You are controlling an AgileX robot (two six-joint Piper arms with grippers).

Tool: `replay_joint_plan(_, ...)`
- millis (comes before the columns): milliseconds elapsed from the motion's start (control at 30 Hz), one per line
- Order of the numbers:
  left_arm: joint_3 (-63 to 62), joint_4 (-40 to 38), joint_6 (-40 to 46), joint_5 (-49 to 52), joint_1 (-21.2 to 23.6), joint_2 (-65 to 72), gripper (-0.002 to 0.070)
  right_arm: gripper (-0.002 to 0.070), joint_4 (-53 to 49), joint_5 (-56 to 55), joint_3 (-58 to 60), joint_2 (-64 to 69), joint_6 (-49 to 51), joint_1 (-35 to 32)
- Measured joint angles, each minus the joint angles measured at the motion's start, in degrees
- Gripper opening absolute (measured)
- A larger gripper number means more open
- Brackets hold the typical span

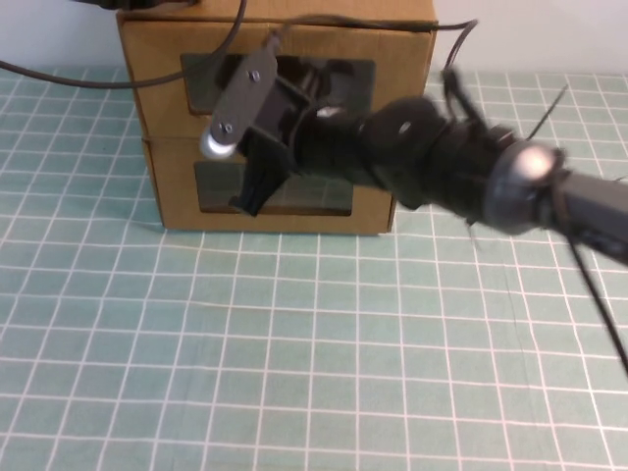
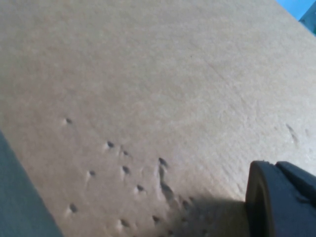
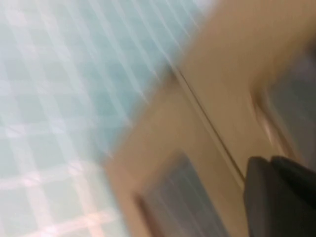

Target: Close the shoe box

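- High view: two brown cardboard boxes are seen stacked at the far side of the green gridded mat (image 1: 294, 353), left of centre
- The shoe box (image 1: 177, 196) is taken to be the lower of the two, resting on the mat with its clear window (image 1: 211, 186) facing the near side; its white pull tab cannot be made out behind the arm
- The upper box (image 1: 157, 59) sits directly on top of it, its own window partly hidden
- The right arm (image 1: 549, 196) is stretched from the right edge across to the box fronts, and the right gripper (image 1: 257, 191) is near the lower edge of the upper window; whether its fingers are spread or pressed together cannot be told
- The left gripper (image 2: 281, 197) is shown only in the left wrist view, close against a dented cardboard surface (image 2: 148, 98); its finger state cannot be told
- A black cable (image 1: 59, 78) is draped over the upper box from the left
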Motion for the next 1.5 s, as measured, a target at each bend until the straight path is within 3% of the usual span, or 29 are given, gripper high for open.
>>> replay_joint_plan(100, 0.0, 0.4, 0.0, 0.1, 0.0, -0.3, -0.0005, -0.0014, -2.3, 9.6, -0.5, -3.9, 2.9, 0.0)
replay_joint_plan(267, 0.2, 3.1, 0.0, 4.6, 0.4, -3.5, -0.0005, -0.0014, -15.0, 19.1, -0.5, -8.7, 16.9, 0.1)
replay_joint_plan(533, 0.4, 6.1, -0.5, 9.2, 0.6, -13.9, -0.0005, -0.0014, -35.8, 25.2, -0.5, -19.5, 47.6, 0.1)
replay_joint_plan(867, 1.4, 18.3, -8.3, 12.3, 0.6, -29.1, -0.0005, -0.0014, -74.7, 36.8, -0.5, -35.0, 91.0, -1.3)
replay_joint_plan(1000, 6.1, 19.8, -9.5, 12.5, 0.6, -35.8, -0.0005, -0.0014, -79.0, 42.9, 0.0, -39.5, 96.8, -3.3)
replay_joint_plan(1133, 14.9, 21.4, -10.0, 12.5, 0.6, -43.2, -0.0005, -0.0014, -79.9, 42.2, 5.6, -46.1, 100.2, -5.5)
replay_joint_plan(1400, 40.7, 26.2, -10.1, 6.0, 0.6, -61.4, -0.0005, -0.0014, -83.4, 31.7, 28.5, -65.1, 106.8, -7.7)
replay_joint_plan(1500, 49.7, 31.4, -12.7, 1.7, 0.6, -69.6, -0.0005, -0.0014, -87.0, 28.0, 38.7, -72.3, 110.1, -7.9)
